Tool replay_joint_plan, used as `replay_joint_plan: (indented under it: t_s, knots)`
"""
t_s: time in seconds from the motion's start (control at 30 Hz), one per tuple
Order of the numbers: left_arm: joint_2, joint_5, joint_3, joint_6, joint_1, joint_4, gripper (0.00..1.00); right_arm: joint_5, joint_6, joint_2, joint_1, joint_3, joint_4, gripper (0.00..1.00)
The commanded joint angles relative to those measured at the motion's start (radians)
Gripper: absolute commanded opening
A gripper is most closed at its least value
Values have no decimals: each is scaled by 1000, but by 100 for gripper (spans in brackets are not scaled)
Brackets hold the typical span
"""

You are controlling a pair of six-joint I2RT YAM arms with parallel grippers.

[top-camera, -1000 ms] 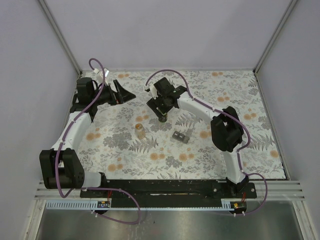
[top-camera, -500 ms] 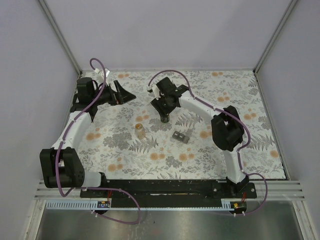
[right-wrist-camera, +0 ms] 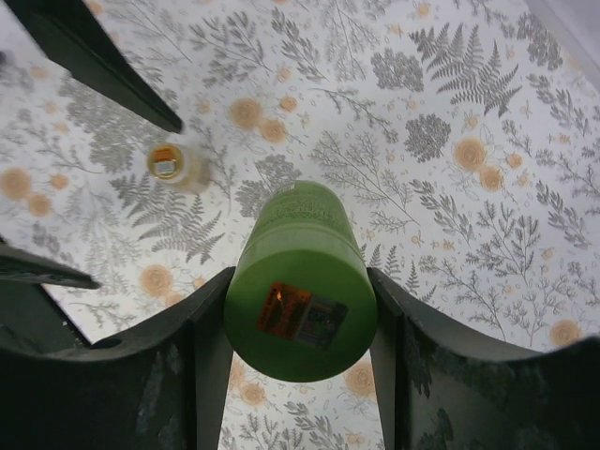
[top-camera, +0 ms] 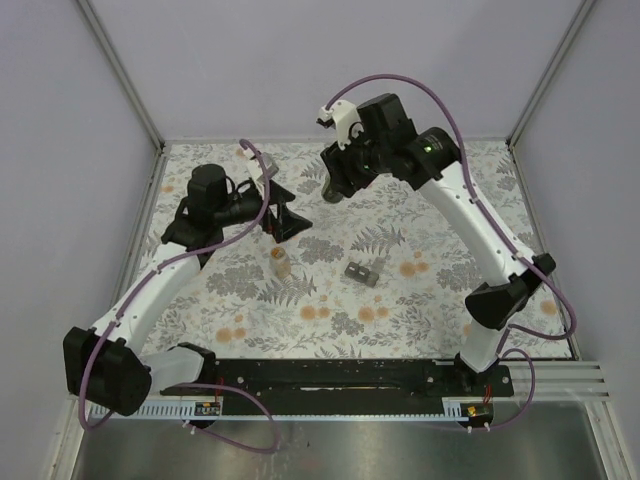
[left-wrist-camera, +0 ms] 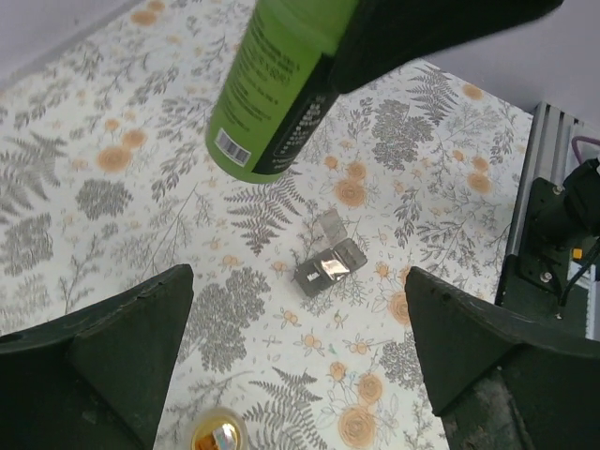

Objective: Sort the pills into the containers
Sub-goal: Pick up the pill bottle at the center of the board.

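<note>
Two arms reach over the floral table (top-camera: 450,200). The right hand (top-camera: 336,183) is clenched on a green bottle (right-wrist-camera: 300,281), one finger on each side, holding it in the air clear of the table with its barcode label showing in the left wrist view. The left hand (top-camera: 287,213) is released, its jaws spread wide, hanging just at 12 o'clock of a small amber vial (top-camera: 281,262) that stands upright on the table. A grey pill box (top-camera: 364,272) lies at 3 o'clock of the vial, well apart from it. In the left wrist view, the green bottle is at 11 o'clock of the box.
</note>
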Motion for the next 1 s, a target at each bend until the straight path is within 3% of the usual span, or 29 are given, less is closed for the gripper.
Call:
replay_joint_plan:
  t_s: [0.0, 0.13, 0.5, 0.97]
  knots:
    - [-46, -52, -64, 135, -78, 200, 99, -133, -9, -30, -1, 127, -155, 1]
    - [-56, -62, -88, 199, -136, 299, 99, -190, -6, -24, 1, 197, -212, 0]
    - [2, -23, -74, 152, -213, 366, 98, -309, 11, -60, 1, 99, -173, 0]
    - [-9, -26, -162, 80, -250, 503, 81, -409, 34, -77, 1, 101, -160, 0]
